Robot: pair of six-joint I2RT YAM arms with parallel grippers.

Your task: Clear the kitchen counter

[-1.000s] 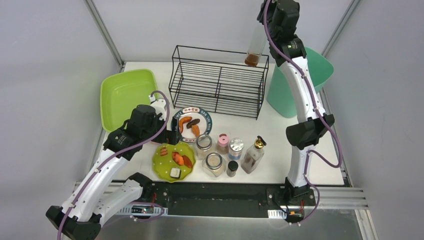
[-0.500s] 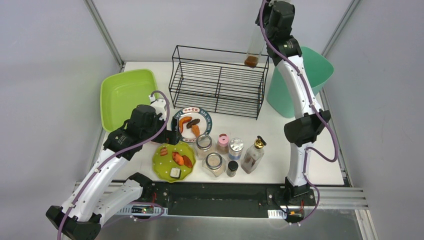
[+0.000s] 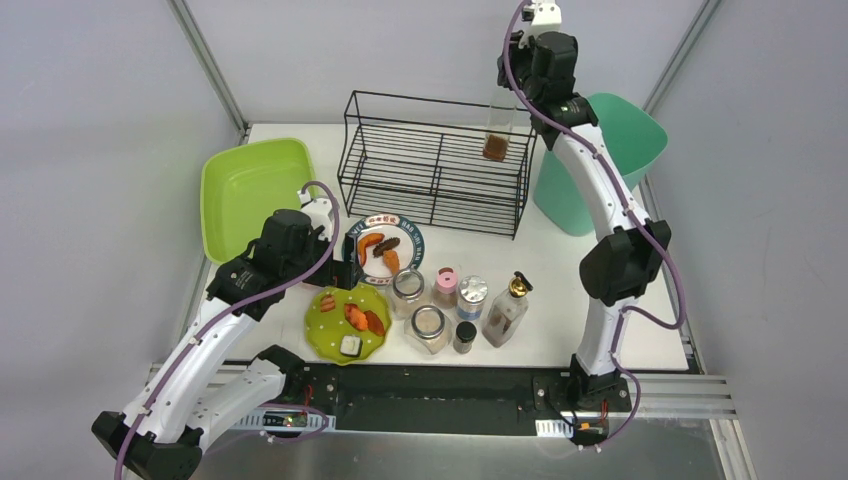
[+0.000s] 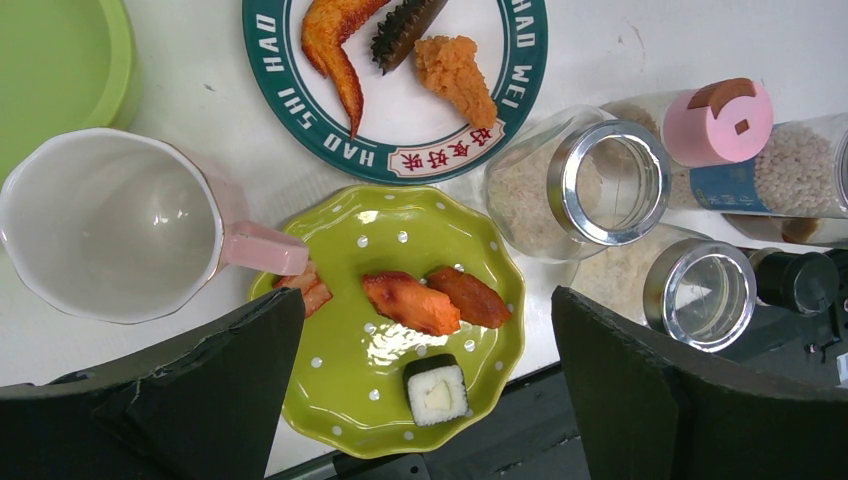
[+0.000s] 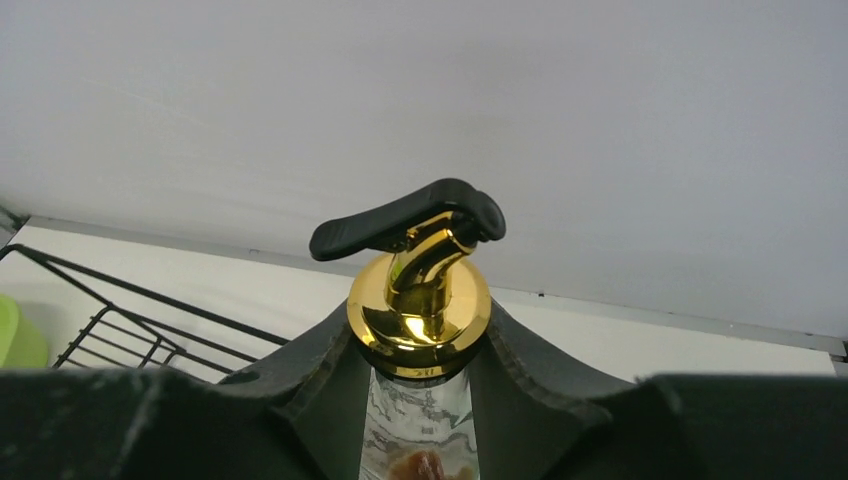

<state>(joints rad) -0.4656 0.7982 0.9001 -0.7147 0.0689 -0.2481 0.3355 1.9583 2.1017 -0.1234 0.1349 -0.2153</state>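
step: we judge shelving; the bottle point(image 3: 497, 128) hangs above the wire rack's point(image 3: 437, 165) right rear corner.
right gripper point(image 5: 420, 392): clamped on the bottle's neck.
left gripper point(image 4: 425, 390): spread wide, empty, front-left of the rack.
kitchen counter point(image 3: 560, 270): under the rack.
next: we lower it straight, then release.

Clear glass bottle point(image 5: 417, 430), glossy gold metal collar point(image 5: 418, 305), matt black plastic spout point(image 5: 400, 220). Thin black wire rack point(image 3: 435, 165). Glossy glazed green plate point(image 4: 400, 230). Clear glass jars point(image 4: 610, 180), shiny metal rims. Smooth matt white surface point(image 4: 620, 40).
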